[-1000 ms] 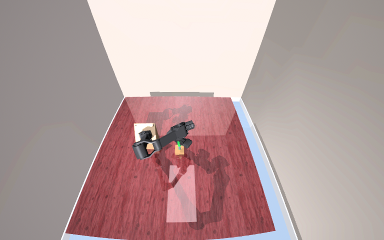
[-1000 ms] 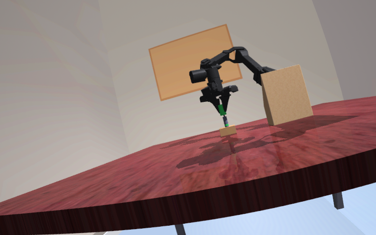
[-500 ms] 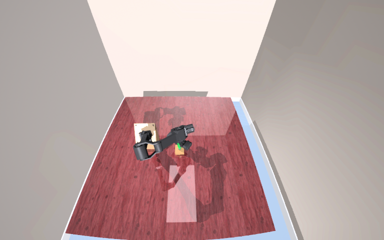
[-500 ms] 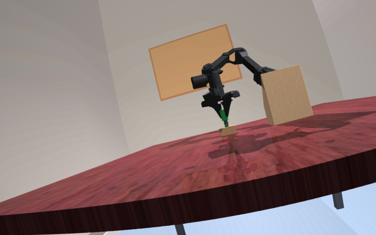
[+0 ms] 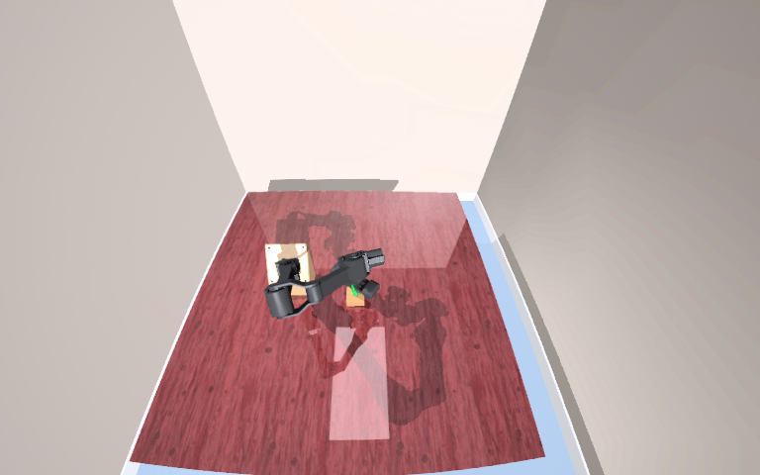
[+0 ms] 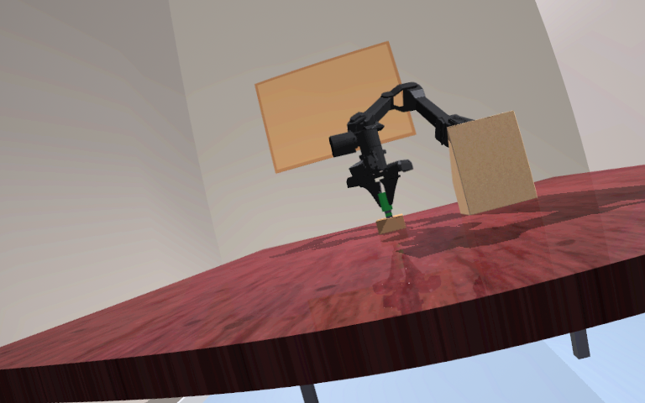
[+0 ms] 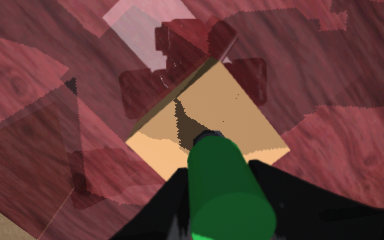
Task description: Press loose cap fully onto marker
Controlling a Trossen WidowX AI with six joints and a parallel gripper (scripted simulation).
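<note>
My gripper point(image 6: 385, 197) point(image 7: 218, 172) is shut on the green cap point(image 5: 354, 290) point(image 6: 385, 201) point(image 7: 229, 175), directly above the holder block. The cap is nearly upright, its lower end over the marker point(image 6: 388, 214) point(image 7: 207, 134). The marker's tip is hidden, apparently inside the cap. A short dark and green part of the marker shows between cap and block in the exterior view. Whether the cap is fully on cannot be told. The tan holder block point(image 5: 355, 304) point(image 6: 390, 226) point(image 7: 229, 105) stands on the red wooden table point(image 5: 225, 376) point(image 6: 266, 299). In the top view the fingertips are hidden by the arm.
The arm's base is on a large tan box point(image 5: 275, 252) point(image 6: 495, 164), beside the holder block. The arm point(image 5: 333, 282) point(image 6: 428, 109) reaches from it over the block. An orange panel point(image 6: 311, 114) is on the wall behind. Arm shadows and reflections lie on the table.
</note>
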